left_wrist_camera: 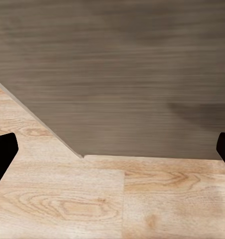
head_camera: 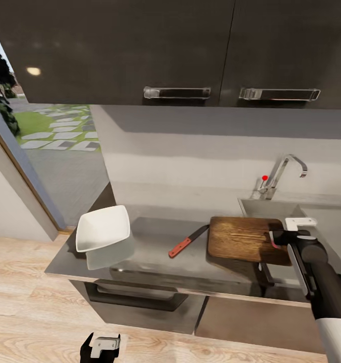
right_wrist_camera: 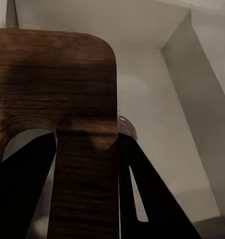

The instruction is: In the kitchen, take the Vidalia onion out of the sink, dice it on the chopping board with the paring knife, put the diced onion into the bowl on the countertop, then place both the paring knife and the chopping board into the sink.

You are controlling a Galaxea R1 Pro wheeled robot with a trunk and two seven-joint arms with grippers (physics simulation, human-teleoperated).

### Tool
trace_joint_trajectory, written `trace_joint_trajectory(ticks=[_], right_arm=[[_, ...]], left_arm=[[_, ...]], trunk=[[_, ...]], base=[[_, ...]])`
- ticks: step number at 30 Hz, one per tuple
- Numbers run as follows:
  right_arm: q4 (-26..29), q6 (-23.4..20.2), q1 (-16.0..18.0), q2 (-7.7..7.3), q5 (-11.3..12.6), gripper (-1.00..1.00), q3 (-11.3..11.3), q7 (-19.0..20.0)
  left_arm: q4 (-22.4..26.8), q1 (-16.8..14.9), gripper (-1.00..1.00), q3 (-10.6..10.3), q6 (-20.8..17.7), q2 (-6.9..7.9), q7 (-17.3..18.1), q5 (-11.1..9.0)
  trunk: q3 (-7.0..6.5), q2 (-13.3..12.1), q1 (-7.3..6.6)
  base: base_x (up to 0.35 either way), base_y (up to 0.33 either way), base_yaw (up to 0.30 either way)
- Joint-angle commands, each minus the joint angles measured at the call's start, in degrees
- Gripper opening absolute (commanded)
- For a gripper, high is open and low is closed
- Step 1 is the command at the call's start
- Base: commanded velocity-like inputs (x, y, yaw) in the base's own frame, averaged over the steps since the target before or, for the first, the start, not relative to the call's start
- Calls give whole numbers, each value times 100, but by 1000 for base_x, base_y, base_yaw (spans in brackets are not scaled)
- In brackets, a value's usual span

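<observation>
Head view: the right gripper [head_camera: 277, 238] is clamped on the right end of the board [head_camera: 241, 239], which sits tilted with that end out over the sink [head_camera: 256, 206]. From the board's centre, the knife [head_camera: 186, 242] lies on the countertop [head_camera: 155, 262] at 9 o'clock, just beside the board's left edge, red handle toward the viewer. The bowl [head_camera: 103, 228] rests tilted near the countertop's left end, well apart from the knife. The tap [head_camera: 283, 171] with its red knob [head_camera: 264, 178] stands at 1 o'clock from the board. Right wrist view: both fingers [right_wrist_camera: 142, 194] close on the board's handle strip [right_wrist_camera: 85, 179] above the steel basin [right_wrist_camera: 157, 99]. The left gripper [head_camera: 102, 347] hangs low over the wood floor [left_wrist_camera: 92, 199], its fingers spread wide and holding nothing
</observation>
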State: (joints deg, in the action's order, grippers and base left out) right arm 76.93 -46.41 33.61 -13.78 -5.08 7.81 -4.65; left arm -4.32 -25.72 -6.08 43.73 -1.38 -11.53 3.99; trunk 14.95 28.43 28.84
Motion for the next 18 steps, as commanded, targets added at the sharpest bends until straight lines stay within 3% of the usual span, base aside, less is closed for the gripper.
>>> trace_joint_trajectory(ticks=[1,18], right_arm=[[-29,-29,5,-2,-54,-100,-2,18],[-287,123,5,-11,-56,-100,37,16]], left_arm=[[-25,-12,100,-34,26,-3,-60,41],[-25,-12,100,-34,26,-3,-60,41]], trunk=[[9,10,2],[9,10,2]], base=[[0,0,0],[0,0,0]])
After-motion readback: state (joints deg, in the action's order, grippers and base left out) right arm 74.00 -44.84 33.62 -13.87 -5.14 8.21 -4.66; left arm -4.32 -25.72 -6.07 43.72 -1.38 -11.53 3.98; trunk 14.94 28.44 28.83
